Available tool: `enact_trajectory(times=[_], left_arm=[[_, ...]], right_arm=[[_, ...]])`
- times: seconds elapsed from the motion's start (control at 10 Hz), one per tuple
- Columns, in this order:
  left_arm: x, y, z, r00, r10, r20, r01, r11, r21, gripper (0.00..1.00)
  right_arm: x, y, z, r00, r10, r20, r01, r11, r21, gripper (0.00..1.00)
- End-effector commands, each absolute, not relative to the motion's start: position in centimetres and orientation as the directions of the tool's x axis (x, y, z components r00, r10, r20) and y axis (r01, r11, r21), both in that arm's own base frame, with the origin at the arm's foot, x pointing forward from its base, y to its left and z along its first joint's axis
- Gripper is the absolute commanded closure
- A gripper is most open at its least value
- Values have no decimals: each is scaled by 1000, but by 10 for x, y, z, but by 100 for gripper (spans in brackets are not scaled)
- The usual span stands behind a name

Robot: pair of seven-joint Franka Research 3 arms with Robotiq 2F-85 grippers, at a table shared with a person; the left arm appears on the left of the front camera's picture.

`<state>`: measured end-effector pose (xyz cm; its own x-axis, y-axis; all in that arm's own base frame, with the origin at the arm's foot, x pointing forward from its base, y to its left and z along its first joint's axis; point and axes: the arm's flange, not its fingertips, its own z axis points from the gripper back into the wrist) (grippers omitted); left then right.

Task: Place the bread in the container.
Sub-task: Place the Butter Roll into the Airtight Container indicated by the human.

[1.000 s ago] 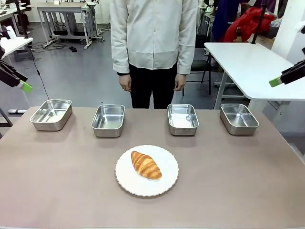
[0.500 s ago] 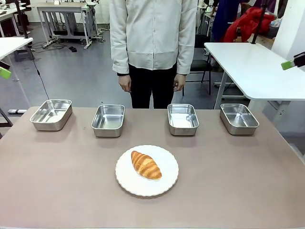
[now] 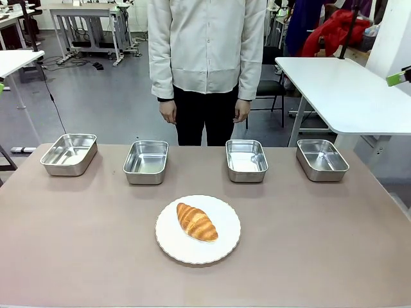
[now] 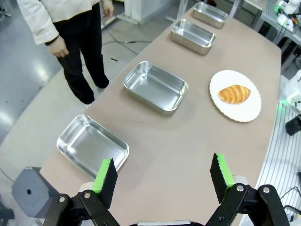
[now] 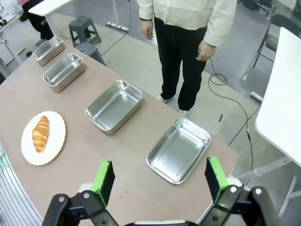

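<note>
Bare table [image 3: 321,244] all round the plate [image 3: 226,217] (four trays [image 3: 146,162] line the far side)

The black two-finger left gripper with green pads [image 4: 163,174] is held pointing downward, its fingers spread wide apart with nothing gripped between them. The matching right gripper [image 5: 159,179] is likewise angled downward, spread wide and empty.

Golden-brown croissant [image 3: 197,222] lies diagonally on a white plate [image 3: 226,224], mid-surface; four empty steel trays [image 3: 146,162] line the far edge.

Brown table [image 3: 321,256], four steel trays [image 3: 146,162] in a row, one white plate [image 3: 228,242]
</note>
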<state>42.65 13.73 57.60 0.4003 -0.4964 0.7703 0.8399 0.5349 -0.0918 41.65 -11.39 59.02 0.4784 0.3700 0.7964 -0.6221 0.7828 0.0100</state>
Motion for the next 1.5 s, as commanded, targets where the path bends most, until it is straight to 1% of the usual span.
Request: enact_trajectory(times=[0.0, 0.2, 0.4, 0.5, 0.6, 1.4], left_arm=[[421, 138, 579, 384, -473, 793, 845, 525, -96, 0], [421, 137, 579, 393, -443, 806, 838, 533, -116, 0], [420, 134, 582, 405, -449, 796, 825, 555, -107, 0], [421, 131, 580, 410, -469, 782, 819, 568, -88, 0], [423, 139, 580, 400, -466, 789, 835, 541, -104, 0], [423, 139, 580, 400, -466, 789, 835, 541, -104, 0]], right_arm=[[422, -122, 590, 456, 375, 807, -645, 764, 9, 0], [423, -122, 590, 456, 375, 807, -649, 760, 13, 0], [421, -122, 590, 451, 390, 803, -669, 743, 14, 0], [419, -118, 589, 484, 369, 794, -630, 776, 23, 0], [419, -118, 589, 484, 369, 794, -630, 776, 23, 0], [419, -118, 589, 484, 369, 794, -630, 776, 23, 0]])
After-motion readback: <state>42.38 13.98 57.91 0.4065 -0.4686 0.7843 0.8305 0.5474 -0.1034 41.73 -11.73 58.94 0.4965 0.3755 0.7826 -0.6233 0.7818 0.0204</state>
